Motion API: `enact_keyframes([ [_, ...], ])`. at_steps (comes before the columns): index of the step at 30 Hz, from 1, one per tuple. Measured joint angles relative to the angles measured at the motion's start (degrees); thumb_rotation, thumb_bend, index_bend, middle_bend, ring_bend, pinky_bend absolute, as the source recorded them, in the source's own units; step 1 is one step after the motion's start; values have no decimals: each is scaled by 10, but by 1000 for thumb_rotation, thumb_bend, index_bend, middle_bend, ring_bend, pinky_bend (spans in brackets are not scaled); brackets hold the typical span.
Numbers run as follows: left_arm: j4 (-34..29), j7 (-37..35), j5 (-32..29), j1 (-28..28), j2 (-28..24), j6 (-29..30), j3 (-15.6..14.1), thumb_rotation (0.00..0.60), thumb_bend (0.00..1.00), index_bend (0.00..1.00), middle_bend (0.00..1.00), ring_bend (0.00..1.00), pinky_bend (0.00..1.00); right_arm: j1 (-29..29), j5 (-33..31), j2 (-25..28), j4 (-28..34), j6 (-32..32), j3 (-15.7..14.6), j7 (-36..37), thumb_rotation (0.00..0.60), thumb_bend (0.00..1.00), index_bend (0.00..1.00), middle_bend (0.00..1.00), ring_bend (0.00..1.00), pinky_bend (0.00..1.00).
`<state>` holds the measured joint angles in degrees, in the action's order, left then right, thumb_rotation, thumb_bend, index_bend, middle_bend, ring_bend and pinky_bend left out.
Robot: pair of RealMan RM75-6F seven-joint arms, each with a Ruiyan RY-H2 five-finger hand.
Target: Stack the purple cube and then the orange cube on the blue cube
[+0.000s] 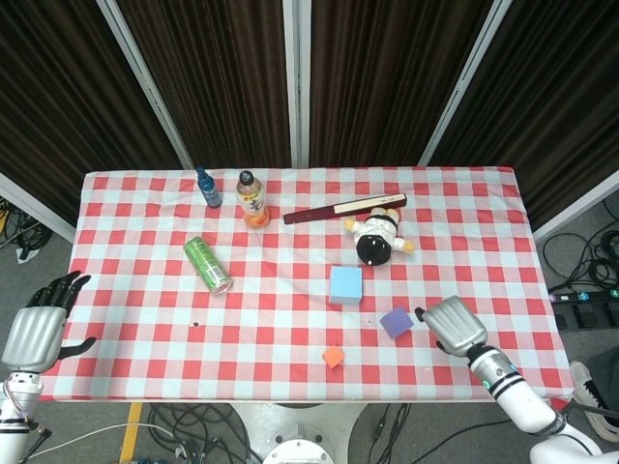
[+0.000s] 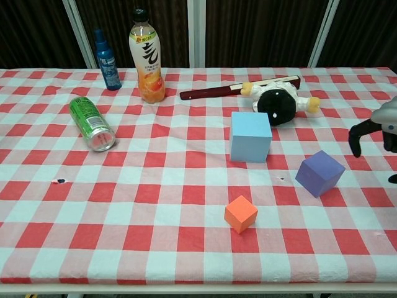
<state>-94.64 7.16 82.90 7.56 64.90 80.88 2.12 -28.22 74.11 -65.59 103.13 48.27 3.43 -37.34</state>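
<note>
Sitting near the middle of the checked worktop is the blue cube, the biggest block, and everything else can be placed from it. The purple cube lies just beside the blue cube, toward the front and to the right, not touching it. The orange cube is the smallest block and sits a little in front of the blue cube, close to the front edge. None of the blocks is on top of another. The right hand hangs over the worktop just to the right of the purple cube, very near it, and from above it is hard to tell if it touches; in the chest view its dark fingers are curved down and spread apart, above the cloth, with nothing in them. The left hand is far to the left of the blue cube, off the worktop's edge, with fingers apart and holding nothing. Behind the blue cube lies a black and white doll, and behind that a dark red folded fan. Well to the left of the blue cube a green can lies on its side. Further back on that side stand an orange drink bottle and a small blue spray bottle.
</note>
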Motion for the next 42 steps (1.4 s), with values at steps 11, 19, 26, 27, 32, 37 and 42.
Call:
enact_keyframes([
  [11, 14, -11, 2, -1, 6, 4, 1, 600, 0, 186, 199, 147, 222, -38, -27, -44, -13, 17, 2, -22, 600, 91, 196, 980, 903, 791],
  [19, 17, -17, 3, -2, 5, 4, 0, 600, 0, 186, 199, 148, 222, -46, -41, -62, -30, 20, -13, -19, 600, 92, 214, 981, 903, 791],
  [26, 25, -13, 2, -3, 9, 8, 1, 600, 0, 191, 198, 148, 222, -52, -33, -80, -52, 21, -18, 7, 600, 92, 253, 981, 903, 791],
  [27, 26, -13, 1, -4, 10, 9, 1, 600, 0, 191, 197, 147, 222, -53, -31, -82, -55, 21, -18, 12, 600, 92, 269, 981, 903, 791],
  [32, 28, -14, -1, -3, 8, 6, 2, 600, 0, 191, 196, 147, 222, -61, -23, -98, -79, 18, -21, 29, 600, 91, 323, 985, 907, 791],
  [37, 31, -16, -6, -2, 7, 2, 3, 600, 0, 191, 196, 148, 222, -66, -25, -110, -95, 16, -25, 34, 600, 93, 344, 987, 911, 791],
  [42, 36, -19, -8, -3, 9, -1, 2, 600, 0, 191, 195, 147, 222, -71, -26, -120, -105, 16, -26, 41, 600, 94, 400, 989, 911, 791],
])
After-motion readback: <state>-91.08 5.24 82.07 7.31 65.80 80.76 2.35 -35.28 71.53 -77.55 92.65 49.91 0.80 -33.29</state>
